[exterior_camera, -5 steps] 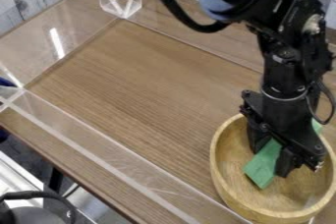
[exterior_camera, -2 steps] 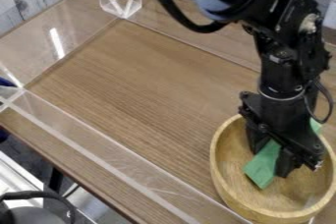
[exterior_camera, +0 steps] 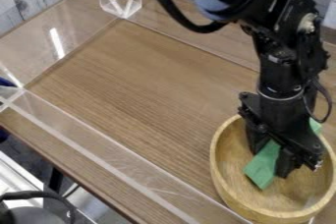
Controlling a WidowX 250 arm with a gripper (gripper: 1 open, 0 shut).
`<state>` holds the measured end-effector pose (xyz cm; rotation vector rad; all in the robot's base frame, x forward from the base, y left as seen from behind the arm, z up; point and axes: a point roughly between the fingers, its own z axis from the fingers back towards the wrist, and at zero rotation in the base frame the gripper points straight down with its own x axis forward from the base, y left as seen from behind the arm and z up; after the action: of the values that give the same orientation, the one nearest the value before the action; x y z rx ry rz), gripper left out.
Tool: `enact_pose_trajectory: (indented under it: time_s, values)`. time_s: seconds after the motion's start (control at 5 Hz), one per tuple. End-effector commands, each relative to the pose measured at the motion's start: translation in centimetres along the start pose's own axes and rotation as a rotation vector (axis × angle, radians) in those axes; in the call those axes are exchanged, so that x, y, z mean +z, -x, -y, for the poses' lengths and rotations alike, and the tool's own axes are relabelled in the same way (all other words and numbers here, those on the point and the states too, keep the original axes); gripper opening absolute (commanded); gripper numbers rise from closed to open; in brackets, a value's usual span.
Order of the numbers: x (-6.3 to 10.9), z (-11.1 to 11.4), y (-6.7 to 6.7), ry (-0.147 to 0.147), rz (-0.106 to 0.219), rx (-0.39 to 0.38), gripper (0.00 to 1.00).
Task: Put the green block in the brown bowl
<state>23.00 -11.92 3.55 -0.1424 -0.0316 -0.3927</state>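
The green block point(exterior_camera: 262, 171) hangs tilted inside the brown bowl point(exterior_camera: 226, 174) at the table's near right corner. Its lower end is close to the bowl's floor. My gripper point(exterior_camera: 284, 157) points straight down into the bowl, its black fingers around the block's middle. The arm's dark body hides part of the bowl's far rim and the middle of the block.
A low clear acrylic wall point(exterior_camera: 79, 135) rings the wooden table top point(exterior_camera: 132, 81). A clear stand point(exterior_camera: 121, 0) sits at the far edge. The bowl lies right by the table's near right edge.
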Motion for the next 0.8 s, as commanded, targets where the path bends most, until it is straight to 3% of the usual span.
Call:
enact_pose_trajectory:
  time_s: [0.0, 0.6]
  values:
    - [-0.77, -0.24, 0.76, 0.005, -0.041, 0.010, 0.00]
    - [-0.74, -0.24, 0.73, 0.019, -0.047, 0.010, 0.00]
